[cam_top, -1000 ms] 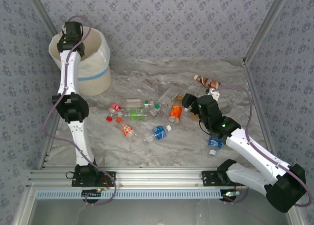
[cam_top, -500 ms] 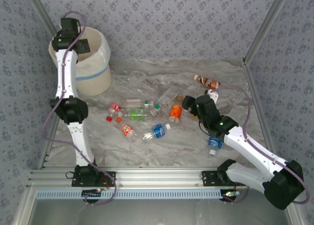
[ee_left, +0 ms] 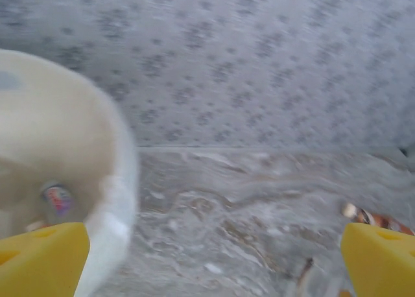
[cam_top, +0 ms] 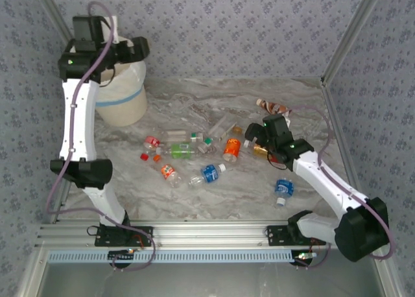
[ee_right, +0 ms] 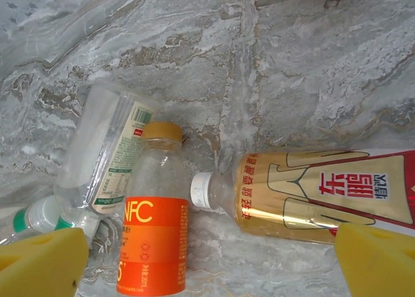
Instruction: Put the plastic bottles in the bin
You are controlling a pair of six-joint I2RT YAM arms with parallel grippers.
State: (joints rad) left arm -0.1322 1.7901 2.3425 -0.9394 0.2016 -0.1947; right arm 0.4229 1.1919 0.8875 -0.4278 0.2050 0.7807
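Bin (cam_top: 126,106): upright at the far left of the table (cam_top: 194,203), bag-lined. The left wrist view looks inside it, where one labelled bottle (ee_left: 57,200) lies at the bottom; the rest is too blurred to list.

Loose bottles, overhead view: a cluster at mid-table, with a blue bottle (cam_top: 211,173) and a brown bottle (cam_top: 272,107) set apart.

Right wrist view, close up: orange bottle (ee_right: 152,245), gold bottle (ee_right: 311,196) with its white cap just beside it, and clear bottle (ee_right: 107,154).

Left gripper (ee_left: 211,261): spread wide, empty, above the bin's rim.

Right gripper (ee_right: 207,264): spread wide, holding nothing, over the orange and gold bottles.
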